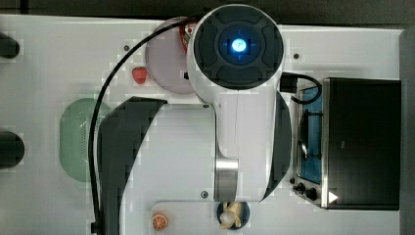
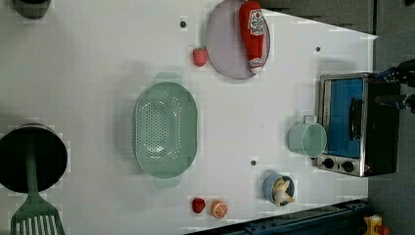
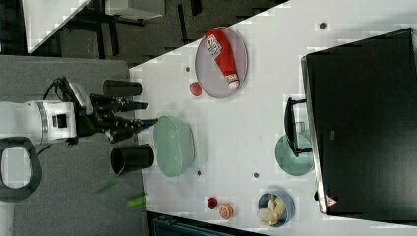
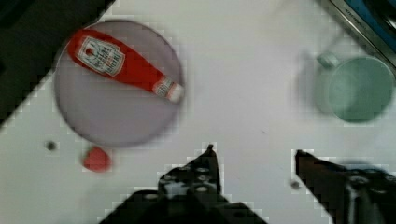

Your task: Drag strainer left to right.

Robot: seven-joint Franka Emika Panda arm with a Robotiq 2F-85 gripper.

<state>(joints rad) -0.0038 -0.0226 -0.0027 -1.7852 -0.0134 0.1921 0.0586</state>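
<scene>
So basically nothing's done on this one yet, as far as I can tell. The strainer [image 2: 165, 129] sits on the white table [image 2: 98, 73], well over toward the left view's left half, empty, with clear table all round it. The plate [image 2: 227, 41] with the ketchup bottle [image 2: 252, 32] on it is off toward the left view's top, with a strawberry [image 2: 199, 57] just beside the plate rim. The mug [image 2: 307, 138] is way over at the left view's right, right next to the toaster oven [image 2: 355, 122].

The gripper [image 3: 145, 113] hangs above the table, apart from the strainer. In the right view its fingers point toward the strainer's rim but I don't see contact. In the wrist view the two fingers [image 4: 205, 163] stand a fair way apart with bare table between them, so it's open and holding nothing.

What's left is pretty much the whole job: get down to the strainer, hook or grip its rim, then slide it across the table. Going by the left view, the open stretch between strainer and mug looks like the lane for that.
</scene>
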